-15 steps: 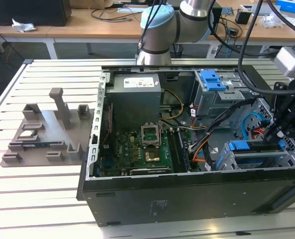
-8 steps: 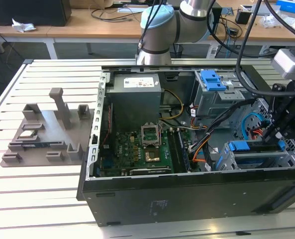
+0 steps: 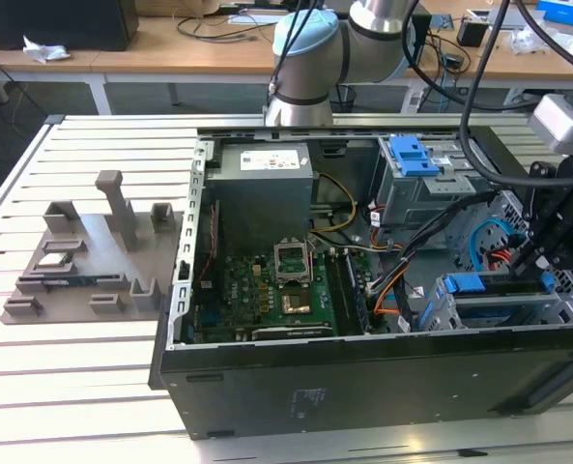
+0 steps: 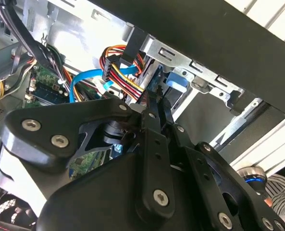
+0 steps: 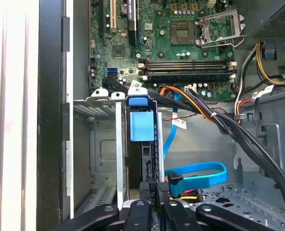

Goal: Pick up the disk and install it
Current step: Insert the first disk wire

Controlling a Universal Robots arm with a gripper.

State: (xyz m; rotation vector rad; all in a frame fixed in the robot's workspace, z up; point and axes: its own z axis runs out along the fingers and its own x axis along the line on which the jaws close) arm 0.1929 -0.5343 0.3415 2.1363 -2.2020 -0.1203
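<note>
The arm is deep in the open case (image 3: 363, 372) now, at the exterior view's right end, its black wrist hanging over the drive bay. The disk (image 3: 503, 295) sits on edge in that bay, against the case's near wall, blue bracket showing along its top. In the first wrist view the disk (image 5: 142, 144) stands upright in the slot between the grey metal rails, its blue tab (image 5: 141, 126) facing the motherboard (image 5: 180, 43). The gripper (image 5: 154, 192) is right at the disk's end, fingers drawn close together around the thin edge (looks clamped, though the contact itself is half hidden). The second wrist view has the gripper (image 4: 157, 103) with its tips pinched at the blue bracket (image 4: 173, 79), beside a bundle of coloured wires (image 4: 123, 72). A blue cable (image 5: 200, 173) loops on the case floor just beside the fingers. Out on the slatted table, a grey fixture (image 3: 93, 256) lies well apart from the case, toward the exterior view's left.
</note>
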